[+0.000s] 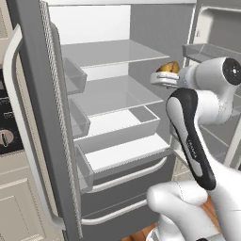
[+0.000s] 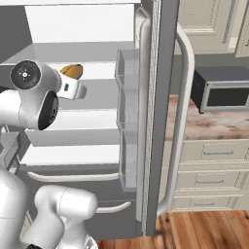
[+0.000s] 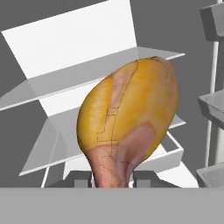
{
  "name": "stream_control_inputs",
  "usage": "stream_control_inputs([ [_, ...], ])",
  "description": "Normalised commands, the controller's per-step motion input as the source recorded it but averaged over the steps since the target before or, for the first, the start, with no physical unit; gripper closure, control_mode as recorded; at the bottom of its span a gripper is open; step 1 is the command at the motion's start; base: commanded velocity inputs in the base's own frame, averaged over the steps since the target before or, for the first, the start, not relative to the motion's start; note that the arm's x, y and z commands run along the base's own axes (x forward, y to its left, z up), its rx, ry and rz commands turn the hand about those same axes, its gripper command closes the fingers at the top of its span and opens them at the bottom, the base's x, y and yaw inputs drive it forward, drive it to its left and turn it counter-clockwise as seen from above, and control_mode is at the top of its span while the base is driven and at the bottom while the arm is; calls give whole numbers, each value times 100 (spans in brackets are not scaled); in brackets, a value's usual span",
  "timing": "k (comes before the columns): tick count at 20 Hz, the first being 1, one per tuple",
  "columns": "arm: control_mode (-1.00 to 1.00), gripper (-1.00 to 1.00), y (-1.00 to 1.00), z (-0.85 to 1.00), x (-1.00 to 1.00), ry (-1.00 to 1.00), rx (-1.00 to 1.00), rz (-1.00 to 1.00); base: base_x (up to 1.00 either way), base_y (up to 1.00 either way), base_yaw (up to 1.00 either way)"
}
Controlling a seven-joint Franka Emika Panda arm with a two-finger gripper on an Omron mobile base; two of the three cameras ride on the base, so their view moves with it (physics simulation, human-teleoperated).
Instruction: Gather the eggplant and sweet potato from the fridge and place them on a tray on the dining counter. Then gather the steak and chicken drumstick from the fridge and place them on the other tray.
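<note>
1. The fridge [image 1: 113, 141] stands open in front of the robot, its pale shelves [image 1: 117, 96] and lower drawers [image 1: 122, 157] lit and bare.
2. The gripper [image 3: 113, 178] is pinched on the narrow pale end of the chicken drumstick [image 3: 129, 118], its two dark fingertips [image 3: 81, 178] pressed against either side of the bone end.
3. The drumstick's golden, rounded bulk sticks out beyond the fingers, held in the air in front of the middle shelves, touching none of them.
4. From the left base view the drumstick [image 1: 168, 68] shows just past the white wrist, near the right door's bins [image 1: 207, 49].
5. To the right of the fridge door [image 2: 160, 112], a cream cabinet worktop [image 2: 214, 124] carries a dark microwave [image 2: 221, 90].
</note>
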Motion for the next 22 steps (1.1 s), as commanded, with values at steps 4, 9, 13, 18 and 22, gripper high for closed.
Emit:
stream_control_inputs([
  [4, -100, 100, 0, -23, -59, 0, 0, 0, 0, 0, 0],
  [9, -100, 100, 0, -14, -45, 0, 0, 0, 0, 0, 0],
  [13, -100, 100, 10, -12, -48, 0, -1, 0, 0, 0, 0],
  [18, -100, 100, 10, -5, -31, 0, -2, 1, 0, 0, 0],
  [22, -100, 100, 9, 0, -3, 2, -2, 0, 0, 0, 0],
])
